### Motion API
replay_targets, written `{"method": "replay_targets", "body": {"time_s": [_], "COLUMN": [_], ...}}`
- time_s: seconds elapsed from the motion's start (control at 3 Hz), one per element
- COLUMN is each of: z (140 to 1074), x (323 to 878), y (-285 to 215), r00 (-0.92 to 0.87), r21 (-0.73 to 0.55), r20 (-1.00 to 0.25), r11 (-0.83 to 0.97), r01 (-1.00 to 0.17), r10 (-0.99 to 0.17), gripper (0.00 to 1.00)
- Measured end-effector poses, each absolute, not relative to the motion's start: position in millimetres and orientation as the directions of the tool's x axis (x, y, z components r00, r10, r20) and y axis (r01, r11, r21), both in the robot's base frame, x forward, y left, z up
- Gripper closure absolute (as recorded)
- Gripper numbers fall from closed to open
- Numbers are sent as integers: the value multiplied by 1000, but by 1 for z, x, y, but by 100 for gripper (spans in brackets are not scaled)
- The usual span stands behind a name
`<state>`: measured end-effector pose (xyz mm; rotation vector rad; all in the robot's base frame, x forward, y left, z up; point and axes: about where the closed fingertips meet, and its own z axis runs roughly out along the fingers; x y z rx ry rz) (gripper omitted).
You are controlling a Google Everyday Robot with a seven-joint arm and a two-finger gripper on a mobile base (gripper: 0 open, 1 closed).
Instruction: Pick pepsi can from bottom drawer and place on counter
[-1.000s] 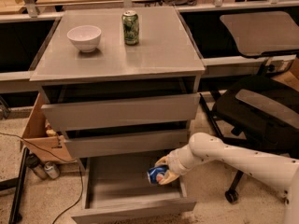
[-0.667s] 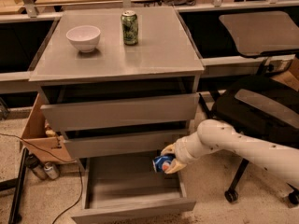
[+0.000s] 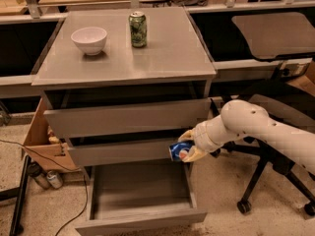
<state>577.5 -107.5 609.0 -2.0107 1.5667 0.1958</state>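
Note:
My gripper (image 3: 187,145) is shut on the pepsi can (image 3: 178,151), a small blue can with a red and white emblem. It holds the can in the air above the right side of the open bottom drawer (image 3: 140,191), in front of the middle drawer's right end. The drawer's inside shows nothing in it. The grey counter (image 3: 162,53) lies well above the can. My white arm reaches in from the right.
A green can (image 3: 138,29) and a white bowl (image 3: 89,40) stand on the counter. A black office chair (image 3: 275,146) is at the right behind my arm. A cardboard box (image 3: 42,141) and cables lie at the left.
My gripper has lifted the pepsi can up and a little to the right, out of the bottom drawer, to the height of the middle drawer's front.

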Motion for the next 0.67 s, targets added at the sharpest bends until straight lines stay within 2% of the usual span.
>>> {"method": "replay_targets", "body": {"time_s": [0.67], "z": [632], "x": [550], "y": [-110], "r00": [317], "r21": [-378], "r20": [-437], "r11": [-148], "r01": [-914], "r10": [-842], "gripper": [100]}}
